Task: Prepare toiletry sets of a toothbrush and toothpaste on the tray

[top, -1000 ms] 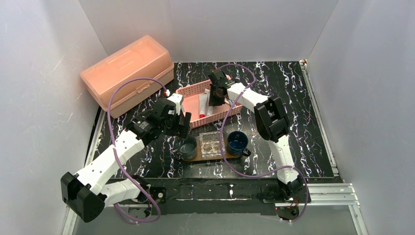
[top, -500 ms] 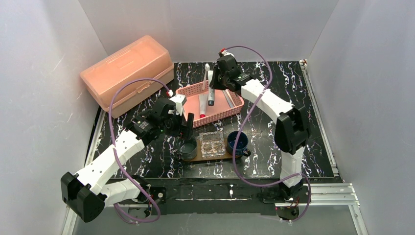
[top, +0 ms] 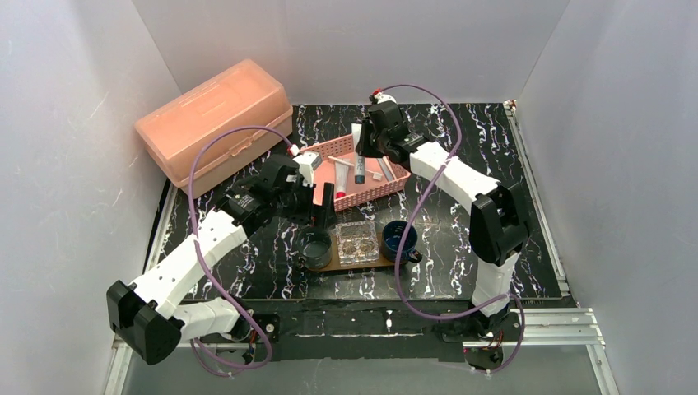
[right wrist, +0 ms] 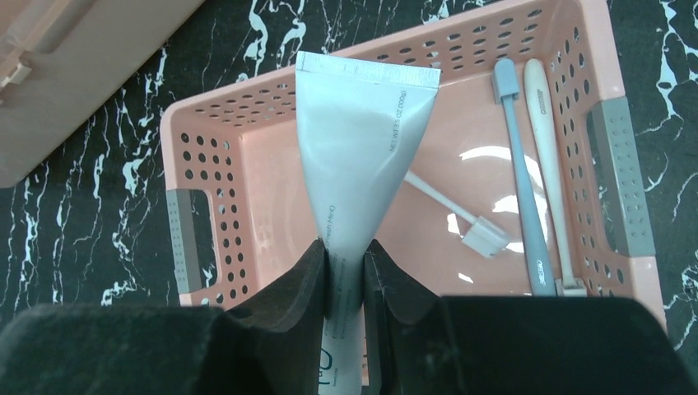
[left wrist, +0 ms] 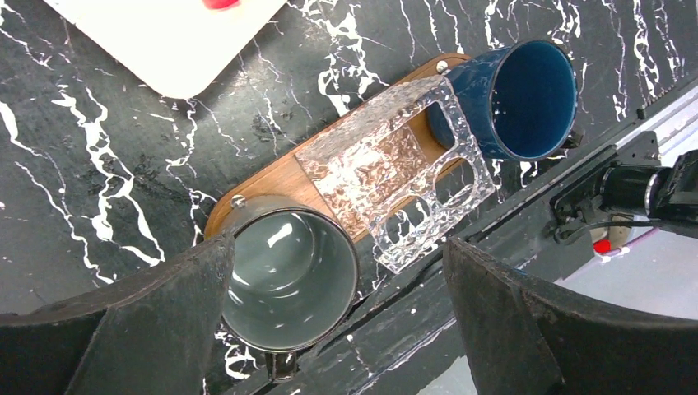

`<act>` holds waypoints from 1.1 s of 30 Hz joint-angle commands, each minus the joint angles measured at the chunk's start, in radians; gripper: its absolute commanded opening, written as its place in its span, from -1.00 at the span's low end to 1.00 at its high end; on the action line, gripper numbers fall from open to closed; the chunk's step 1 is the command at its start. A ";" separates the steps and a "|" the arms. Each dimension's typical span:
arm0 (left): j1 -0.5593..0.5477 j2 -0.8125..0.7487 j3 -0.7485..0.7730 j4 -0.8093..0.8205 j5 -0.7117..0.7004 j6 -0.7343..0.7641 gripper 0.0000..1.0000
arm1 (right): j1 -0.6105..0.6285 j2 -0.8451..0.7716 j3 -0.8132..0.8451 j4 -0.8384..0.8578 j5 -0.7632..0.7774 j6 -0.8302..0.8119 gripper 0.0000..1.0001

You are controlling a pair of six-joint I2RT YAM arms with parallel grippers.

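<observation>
Silvery tube (right wrist: 362, 156) is pinched around its middle in your right fingers (right wrist: 292, 284), over the pink basket (right wrist: 185, 164) and well apart from the tray (left wrist: 272, 177). Your left fingers (left wrist: 132, 329) gape wide above that tray, gripping nothing. It carries a grey cup (left wrist: 288, 280), a blue cup (left wrist: 527, 99) and a clear box (left wrist: 395, 164), with no brush or paste that I can see. The toothbrushes (right wrist: 543, 148) lie in the basket, so almost the whole job looks undone.

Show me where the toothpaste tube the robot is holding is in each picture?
Top external: upper middle, toothpaste tube in the right gripper over the pink basket.
Left wrist: not in it.
Right wrist: centre, between the fingers.
Shared landmark: the pink basket.
</observation>
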 commanded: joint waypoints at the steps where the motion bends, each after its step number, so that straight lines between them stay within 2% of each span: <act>1: -0.003 0.010 0.047 -0.006 0.057 -0.025 0.97 | 0.004 -0.118 -0.044 0.078 -0.007 -0.018 -0.48; 10: -0.003 0.039 0.079 0.049 0.183 -0.116 0.97 | 0.011 -0.283 -0.197 0.153 -0.066 0.039 -0.46; 20: -0.003 0.033 0.101 0.169 0.312 -0.239 0.97 | 0.059 -0.508 -0.369 0.279 -0.089 0.202 -0.44; 33: -0.004 -0.024 0.075 0.371 0.385 -0.405 0.97 | 0.165 -0.655 -0.438 0.417 -0.108 0.373 -0.42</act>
